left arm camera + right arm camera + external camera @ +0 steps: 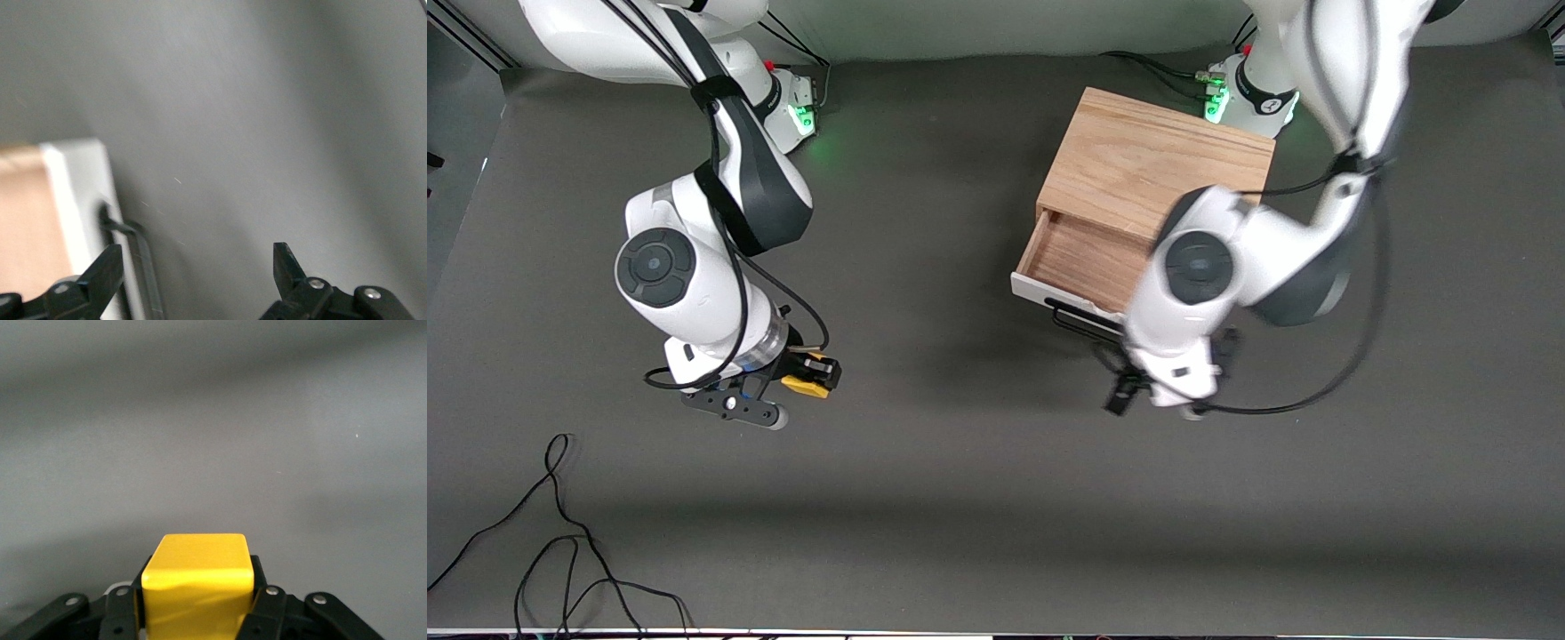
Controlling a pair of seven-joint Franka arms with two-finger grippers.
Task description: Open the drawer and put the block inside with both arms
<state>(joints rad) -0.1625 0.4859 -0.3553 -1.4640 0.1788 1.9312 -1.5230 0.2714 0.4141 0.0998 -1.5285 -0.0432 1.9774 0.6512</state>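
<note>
The drawer (1080,258) stands pulled out of its oak box (1156,164). My right gripper (811,373) has its fingers clamped on the block (804,384), above the counter (978,480) well apart. My left gripper (193,267), fingers spread, hangs by the handle (1080,318). I judge the carrying comes next: bring the block over the drawer.

1. The light oak box (1156,164) stands on the dark table (960,498), toward the left arm's end
2. The drawer (1080,258) is pulled out from the box, and its wooden inside is bare where it shows
3. The left gripper (1129,387) hangs over the table just in front of the drawer's black handle (1076,317)
4. The right gripper (805,378) is over the table toward the right arm's end, closed on the yellow block (804,385)
5. A black cable (560,551) lies on the table near the front camera
</note>
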